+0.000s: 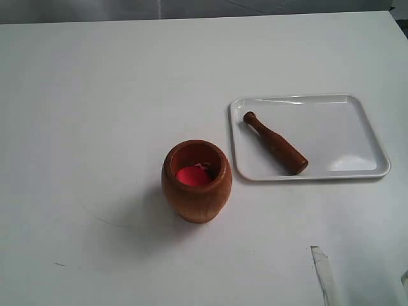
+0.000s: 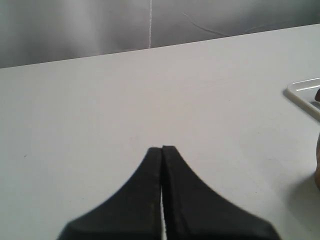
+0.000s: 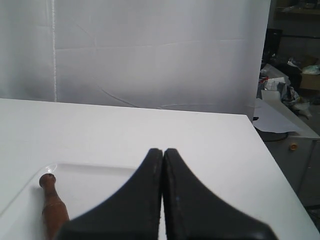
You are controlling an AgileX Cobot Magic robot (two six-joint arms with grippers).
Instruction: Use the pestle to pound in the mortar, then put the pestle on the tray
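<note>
The reddish-brown wooden mortar [image 1: 196, 182] stands upright on the white table with something bright red [image 1: 192, 176] inside. The dark wooden pestle [image 1: 275, 143] lies slantwise on the white tray [image 1: 344, 134], knob toward the tray's far left corner. Neither arm shows in the exterior view. My left gripper [image 2: 162, 148] is shut and empty above bare table, with a tray corner [image 2: 305, 92] at the frame edge. Also shut and empty, my right gripper [image 3: 163, 150] is held up short of the tray [image 3: 80, 175], apart from the pestle [image 3: 52, 205].
A strip of tape or a mark [image 1: 322, 271] lies on the table near the front right. A white curtain [image 3: 150, 50] hangs behind the table, whose right edge [image 3: 270, 150] gives onto a cluttered room.
</note>
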